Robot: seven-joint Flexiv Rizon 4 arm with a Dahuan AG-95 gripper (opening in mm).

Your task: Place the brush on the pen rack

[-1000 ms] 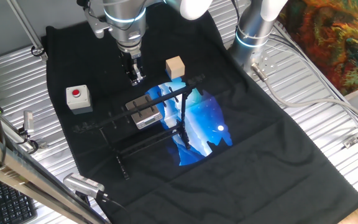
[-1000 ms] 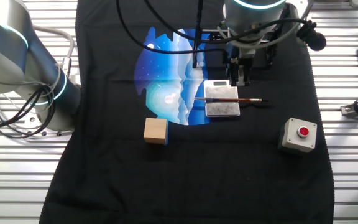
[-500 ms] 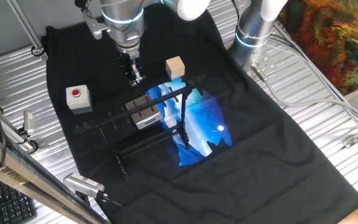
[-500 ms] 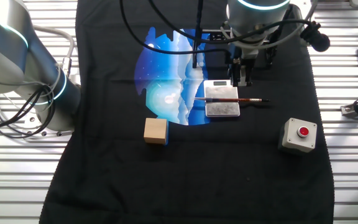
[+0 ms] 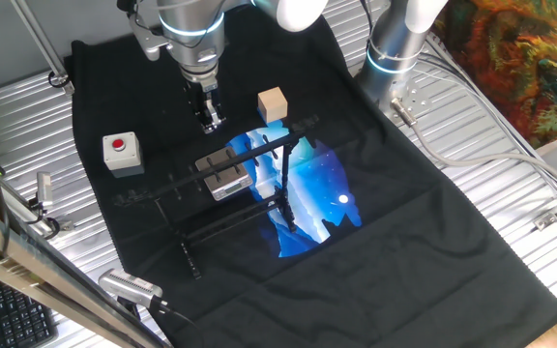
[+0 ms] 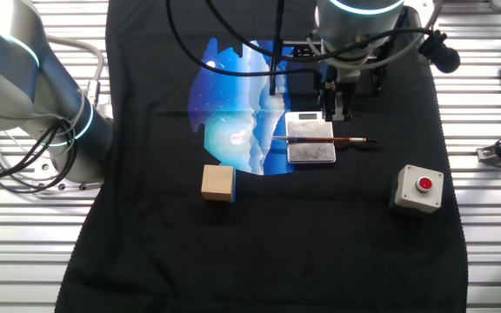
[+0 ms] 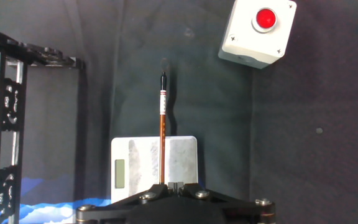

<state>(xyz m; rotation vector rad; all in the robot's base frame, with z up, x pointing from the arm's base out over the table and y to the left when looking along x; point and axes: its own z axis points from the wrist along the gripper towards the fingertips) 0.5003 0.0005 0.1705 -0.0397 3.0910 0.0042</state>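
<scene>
The brush (image 6: 322,139), a thin reddish-brown stick, lies across the flat top of the grey digital scale and sticks out on both sides. In the hand view the brush (image 7: 162,127) runs over the scale (image 7: 182,158) with its dark end beyond it on the cloth. The scale also shows in both fixed views (image 5: 225,172). My gripper (image 6: 335,111) hangs above the scale's far side, apart from the brush. Its jaws are together with nothing between them (image 7: 176,184). It also shows in both fixed views (image 5: 211,122).
A wooden cube (image 6: 218,183) stands on the black cloth left of the scale. A grey box with a red button (image 6: 419,188) stands to the right, also in the hand view (image 7: 257,32). A frame of black rods (image 5: 259,188) stands beside the scale. A second arm (image 6: 33,96) stands at the left.
My gripper has stayed in place. The brush and the scale have not moved.
</scene>
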